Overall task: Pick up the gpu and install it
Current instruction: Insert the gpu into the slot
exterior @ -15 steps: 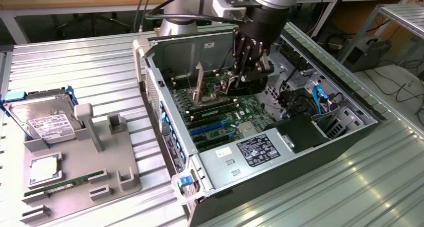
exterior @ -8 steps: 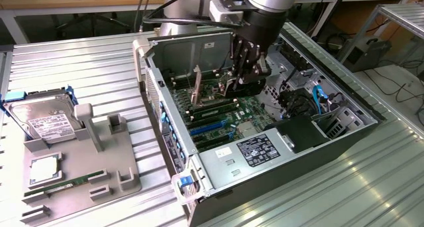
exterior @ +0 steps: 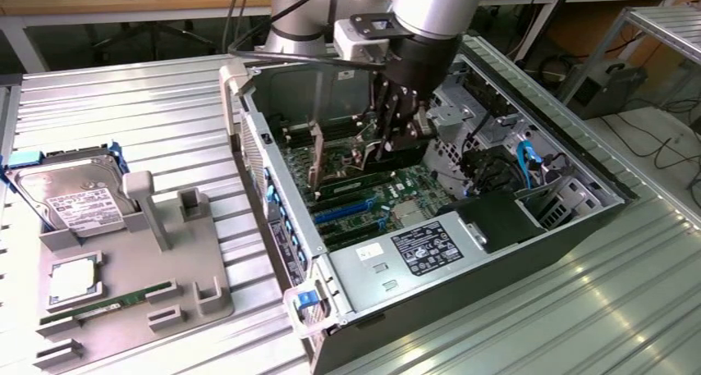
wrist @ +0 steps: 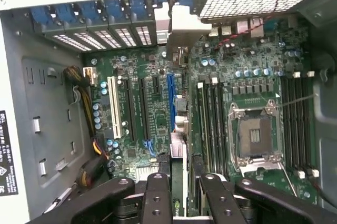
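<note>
Wrist view: the gpu (wrist: 179, 192) is pinched on its flat faces by the fingers (wrist: 157, 197) of the gripper (wrist: 184, 179), held on edge inside the computer case (exterior: 547, 260), probably so its lower edge faces the blue slot (wrist: 170, 98).

Fingers (exterior: 391, 119) grip the gpu (exterior: 403, 155) above the motherboard (exterior: 367, 196) inside the open case (exterior: 570, 231).

Robotics lab: open PC case (exterior: 515, 289) on ribbed metal bench (exterior: 131, 112), grey parts fixture (exterior: 148, 268), cabled desks (exterior: 110, 4) behind.
</note>
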Available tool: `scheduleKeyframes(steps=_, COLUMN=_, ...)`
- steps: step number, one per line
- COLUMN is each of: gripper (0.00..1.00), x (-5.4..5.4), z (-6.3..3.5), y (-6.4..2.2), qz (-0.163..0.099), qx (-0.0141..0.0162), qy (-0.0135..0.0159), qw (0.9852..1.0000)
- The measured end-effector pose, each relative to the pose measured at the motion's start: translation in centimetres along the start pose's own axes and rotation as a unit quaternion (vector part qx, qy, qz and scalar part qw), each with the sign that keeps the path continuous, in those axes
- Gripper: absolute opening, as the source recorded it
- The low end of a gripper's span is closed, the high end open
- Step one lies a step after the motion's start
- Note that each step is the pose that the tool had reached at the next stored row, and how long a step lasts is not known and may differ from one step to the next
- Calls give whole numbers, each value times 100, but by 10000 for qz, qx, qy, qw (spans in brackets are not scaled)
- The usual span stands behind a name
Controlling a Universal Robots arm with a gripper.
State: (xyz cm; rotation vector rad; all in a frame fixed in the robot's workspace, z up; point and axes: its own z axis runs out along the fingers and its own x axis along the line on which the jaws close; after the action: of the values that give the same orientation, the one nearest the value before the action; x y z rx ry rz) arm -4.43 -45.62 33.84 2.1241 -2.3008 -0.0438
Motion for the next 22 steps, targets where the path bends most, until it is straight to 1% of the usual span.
scheduleKeyframes(steps=5, gripper=26, x=17, z=97, y=32, qz=-143, qx=-4, qy=2, qw=9999)
scheduleKeyframes(steps=15, gripper=26, x=43, z=317, y=198, qz=-344, qx=-7, qy=8, qw=9994)
scheduleKeyframes(steps=16, gripper=26, x=43, z=334, y=199, qz=-351, qx=-10, qy=8, qw=9994)
scheduleKeyframes(steps=22, gripper=26, x=43, z=351, y=198, qz=-351, qx=-12, qy=7, qw=9994)
